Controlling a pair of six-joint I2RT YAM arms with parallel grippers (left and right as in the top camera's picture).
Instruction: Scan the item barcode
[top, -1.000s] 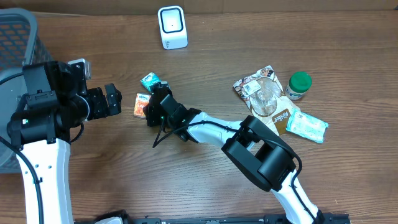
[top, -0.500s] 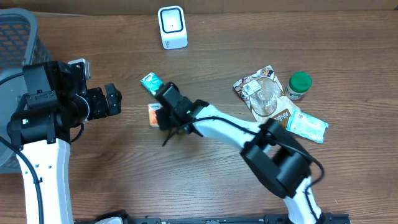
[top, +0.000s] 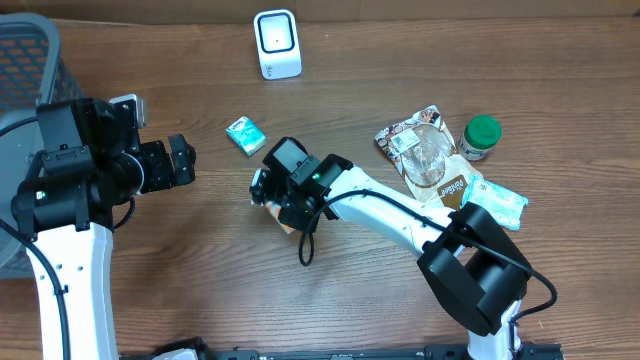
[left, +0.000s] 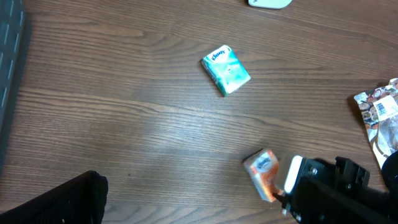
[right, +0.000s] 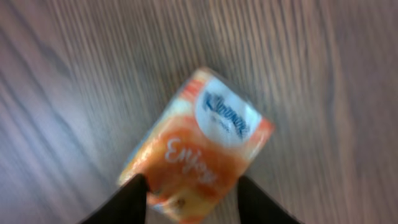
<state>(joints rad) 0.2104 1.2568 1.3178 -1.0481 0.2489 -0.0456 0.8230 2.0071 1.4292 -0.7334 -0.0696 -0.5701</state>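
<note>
- The right gripper (right: 191, 190) points down over the middle of the table (top: 350, 95), a little toward its left edge.
- Under it is the orange tissue pack (right: 199, 146), the item to scan, its printed face turned up to the wrist camera (the word "Enjoy" can be read) and slanted across the wood grain.
- The fingers (right: 134, 196) stand apart with the pack's lower end between them. The view is blurred, so I cannot tell whether they press it or only flank it.
- From overhead the gripper covers most of the pack.
- The white scanner (top: 277, 43) stands at the table's far edge, well apart from the pack.
- A teal tissue pack (left: 226, 70) lies between the two, touching neither.
- The left gripper (top: 182, 162) hangs near the left edge, jaws wide, nothing in them.
- Toward the right edge lie snack bags (top: 425, 155), a green-lidded jar (top: 481, 137) and a pale teal packet (top: 494, 204), close together.
- A grey basket (top: 25, 60) fills the far left corner.
</note>
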